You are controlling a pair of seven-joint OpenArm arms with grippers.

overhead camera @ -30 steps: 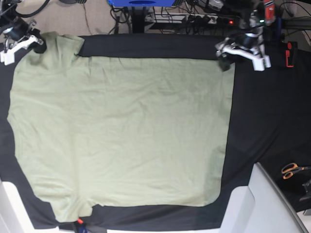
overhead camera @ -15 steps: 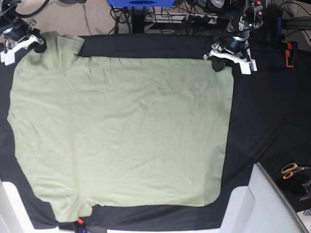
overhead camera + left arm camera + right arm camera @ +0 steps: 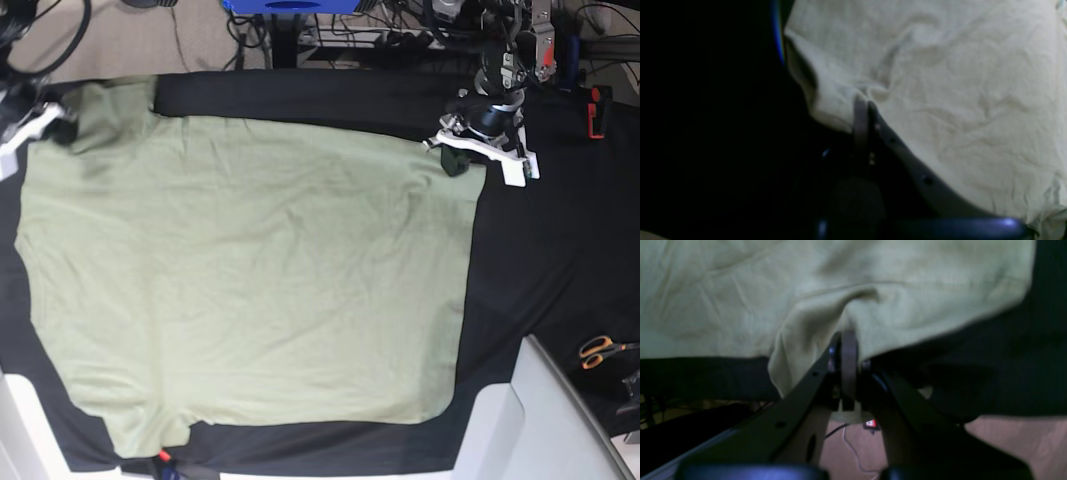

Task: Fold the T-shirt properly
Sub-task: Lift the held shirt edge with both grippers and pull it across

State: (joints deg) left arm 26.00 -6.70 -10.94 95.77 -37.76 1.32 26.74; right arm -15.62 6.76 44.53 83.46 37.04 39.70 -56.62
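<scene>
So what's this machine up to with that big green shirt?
A two-armed robot is starting to fold the T-shirt, which lies spread flat on a black table cloth. Each hand has pinched one far corner of it: the left hand is shut on the corner near the hem, and the right hand is shut on the sleeve corner. No fold has been made yet. A pair of scissors sits off to the side.

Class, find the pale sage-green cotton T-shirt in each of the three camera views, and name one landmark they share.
Base view: the pale sage-green cotton T-shirt lies spread over most of the black table cloth.
Left wrist view: it fills the upper right, its edge pinched in the shut left pincer.
Right wrist view: it fills the top, a fold pinched in the shut right pincer.
Shared landmark: the black table cloth.
</scene>
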